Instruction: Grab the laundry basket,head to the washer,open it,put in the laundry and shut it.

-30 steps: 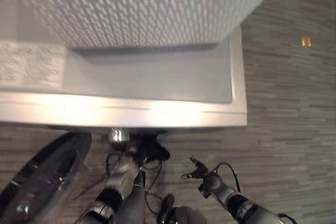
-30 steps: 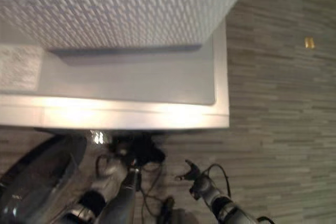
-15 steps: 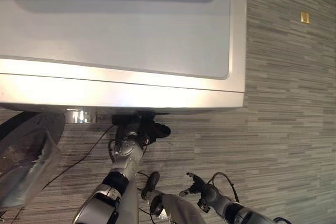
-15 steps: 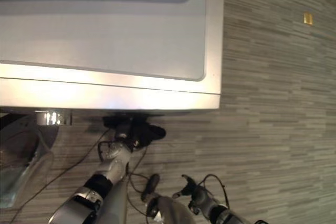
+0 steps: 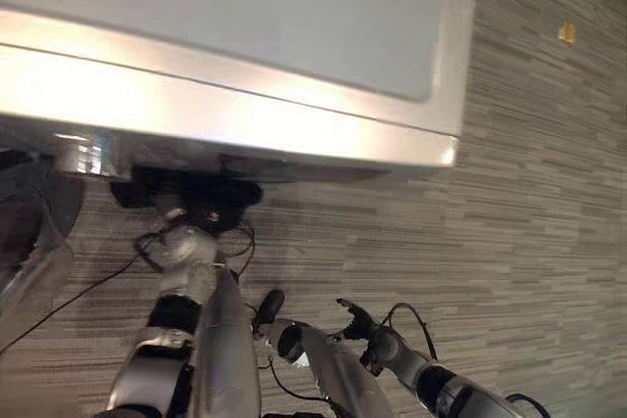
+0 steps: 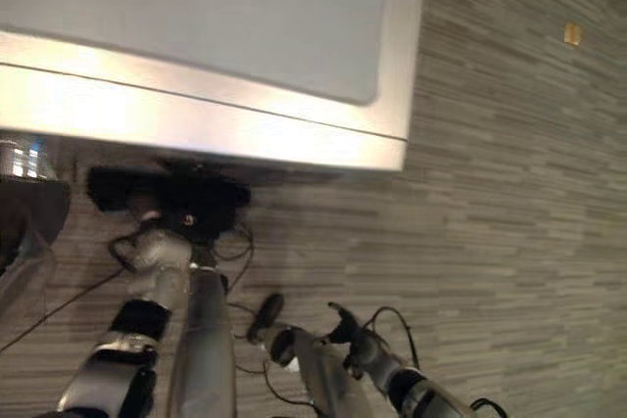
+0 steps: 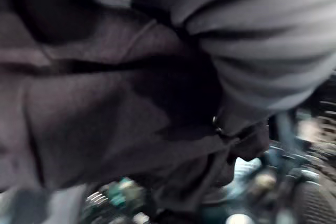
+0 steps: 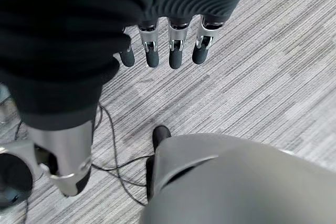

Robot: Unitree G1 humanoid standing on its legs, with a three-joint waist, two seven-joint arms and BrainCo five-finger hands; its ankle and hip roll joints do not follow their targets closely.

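Nearest me, at about 5 o'clock, I see my right robot hand (image 5: 355, 321) hanging low over the striped grey floor (image 5: 529, 242), fingers (image 8: 170, 52) straight and loose, holding nothing. At about 9 o'clock my left robot hand (image 5: 186, 205) reaches under the washer's front edge among dark laundry (image 7: 105, 108); I cannot tell its grip. Farthest, the white washer (image 5: 294, 36) top spans 10 to 1 o'clock.

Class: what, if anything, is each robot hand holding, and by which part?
Right hand: nothing, fingers relaxed above the floor. Left hand: hidden amid dark laundry under the washer; cannot tell.
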